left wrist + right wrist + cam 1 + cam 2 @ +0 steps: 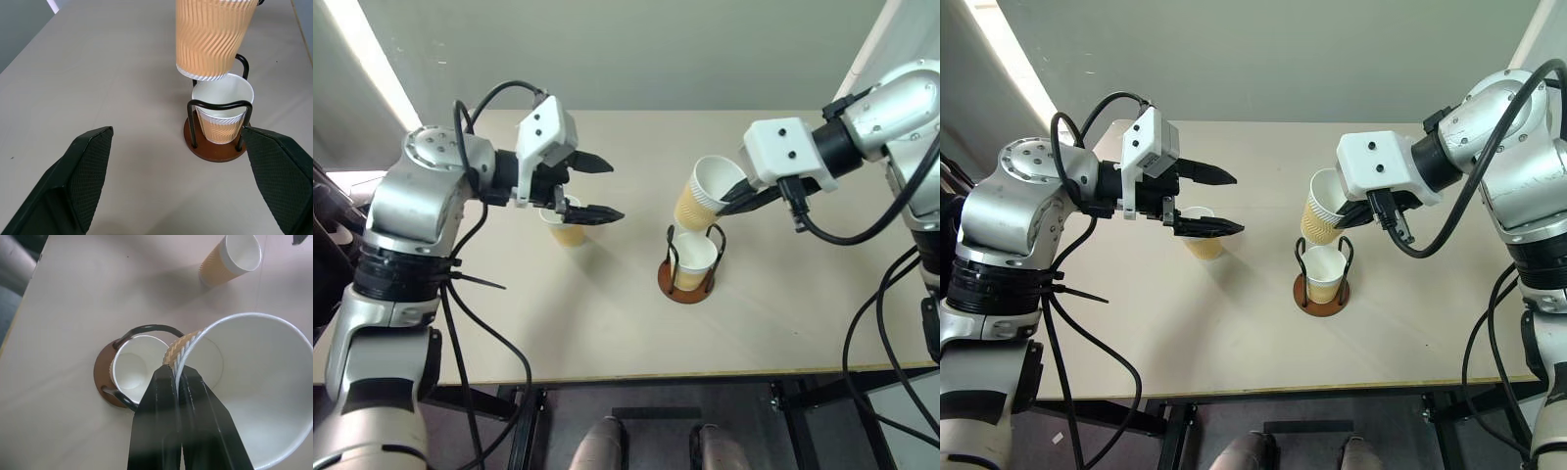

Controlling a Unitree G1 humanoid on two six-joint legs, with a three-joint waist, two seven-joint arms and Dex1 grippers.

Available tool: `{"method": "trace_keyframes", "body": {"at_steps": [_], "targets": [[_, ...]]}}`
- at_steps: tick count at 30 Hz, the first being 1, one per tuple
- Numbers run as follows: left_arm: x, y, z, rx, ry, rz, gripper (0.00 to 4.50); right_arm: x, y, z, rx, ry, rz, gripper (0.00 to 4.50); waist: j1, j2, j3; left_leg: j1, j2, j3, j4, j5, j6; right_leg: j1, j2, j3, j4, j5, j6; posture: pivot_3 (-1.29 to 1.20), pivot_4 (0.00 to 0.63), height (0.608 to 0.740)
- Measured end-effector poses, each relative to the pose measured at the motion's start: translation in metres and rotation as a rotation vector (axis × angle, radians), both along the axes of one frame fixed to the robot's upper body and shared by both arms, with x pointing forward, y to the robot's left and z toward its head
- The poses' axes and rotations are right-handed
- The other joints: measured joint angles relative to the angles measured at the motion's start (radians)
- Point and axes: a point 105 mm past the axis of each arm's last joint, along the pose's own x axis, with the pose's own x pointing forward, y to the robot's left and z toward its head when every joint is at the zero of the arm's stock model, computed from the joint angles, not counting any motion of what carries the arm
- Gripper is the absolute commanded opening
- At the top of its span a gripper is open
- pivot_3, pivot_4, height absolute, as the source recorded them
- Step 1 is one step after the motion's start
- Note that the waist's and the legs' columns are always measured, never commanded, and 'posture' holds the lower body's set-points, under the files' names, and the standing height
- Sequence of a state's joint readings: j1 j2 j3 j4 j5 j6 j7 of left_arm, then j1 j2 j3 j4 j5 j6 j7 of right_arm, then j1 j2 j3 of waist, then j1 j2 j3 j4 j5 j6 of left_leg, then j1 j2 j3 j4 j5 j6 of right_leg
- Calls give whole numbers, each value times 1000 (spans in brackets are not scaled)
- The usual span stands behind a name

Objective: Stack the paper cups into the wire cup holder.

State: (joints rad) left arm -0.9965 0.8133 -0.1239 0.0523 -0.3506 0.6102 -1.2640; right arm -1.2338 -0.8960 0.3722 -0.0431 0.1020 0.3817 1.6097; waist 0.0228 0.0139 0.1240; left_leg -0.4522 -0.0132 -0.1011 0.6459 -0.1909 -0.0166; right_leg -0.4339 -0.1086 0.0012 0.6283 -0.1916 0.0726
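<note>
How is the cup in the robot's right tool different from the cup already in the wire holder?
The held cup hangs tilted in the air, its wall pinched by the shut right tool; the cup in the wire cup holder stands upright, untouched, inside the wire loops. Both are ribbed tan outside and white inside.

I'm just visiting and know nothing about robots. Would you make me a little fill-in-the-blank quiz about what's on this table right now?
1. The right gripper pinches a paper cup by its ____.
2. The wire cup holder already has ____ cup standing in it.
3. The left gripper has its fingers ____ and holds nothing.
4. The third cup stands upright on the ____.

Missing words: rim; one; open; table
</note>
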Motion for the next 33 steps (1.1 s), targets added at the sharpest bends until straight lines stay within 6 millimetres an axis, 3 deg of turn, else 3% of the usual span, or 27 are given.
{"method": "trace_keyframes", "body": {"at_steps": [15, 22, 33], "targets": [[0, 0, 1, 2, -11, -2, 4500, -1, -8, -15, -75, 9, 9, 54, 0, 0, 0, 0, 0, 0, 0, 0, 0, 0, 0, 0, 0, 0, 0, 0, 150, 740], [2, 0, -1, 1, -10, -1, 4500, -8, 1, -26, -110, 35, 63, 54, -2, 0, 0, 0, 0, 0, 0, 0, 0, 0, 0, 0, 0, 0, 0, 0, 150, 740], [3, 1, -2, 4, -15, 2, 4500, -4, 6, -35, -152, 15, 94, 54, -2, 0, 0, 0, 1, 0, 0, 0, 0, 0, 0, 0, 0, 0, 0, 0, 150, 740]]}}
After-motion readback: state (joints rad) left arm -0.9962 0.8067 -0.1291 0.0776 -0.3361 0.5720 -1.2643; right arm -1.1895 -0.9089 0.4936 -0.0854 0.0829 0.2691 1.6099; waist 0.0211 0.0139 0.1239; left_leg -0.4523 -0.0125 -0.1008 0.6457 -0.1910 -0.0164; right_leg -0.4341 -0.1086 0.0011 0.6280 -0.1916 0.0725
